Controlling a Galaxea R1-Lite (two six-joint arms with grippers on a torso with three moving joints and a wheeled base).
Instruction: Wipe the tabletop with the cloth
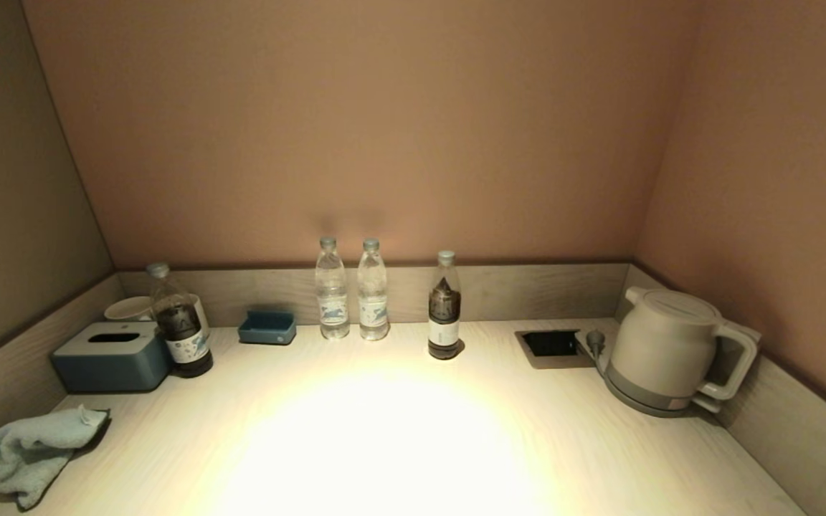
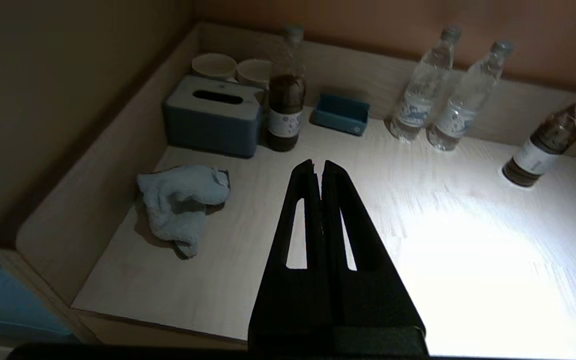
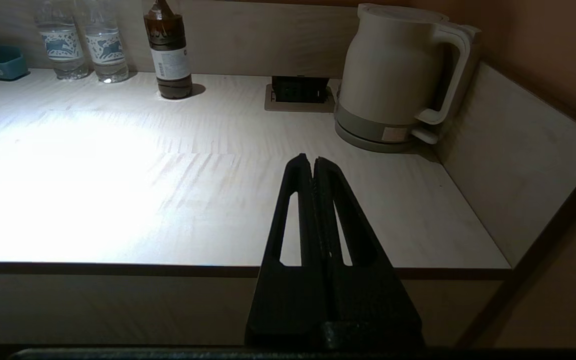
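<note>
Tabletop (image 1: 399, 437), pale wood, brightly lit mid-surface. Electric kettle (image 1: 664, 351) at back right beside recessed socket (image 1: 551, 344). Tissue box (image 1: 110, 356) at back left, possibly two cups (image 2: 233, 67) behind. Light-blue cloth (image 1: 29, 451), crumpled at front-left corner, untouched. Left gripper (image 2: 318, 167) clenched, empty, above front edge near cloth. Right gripper (image 3: 311, 162) likewise clenched, empty, near kettle side.
</note>
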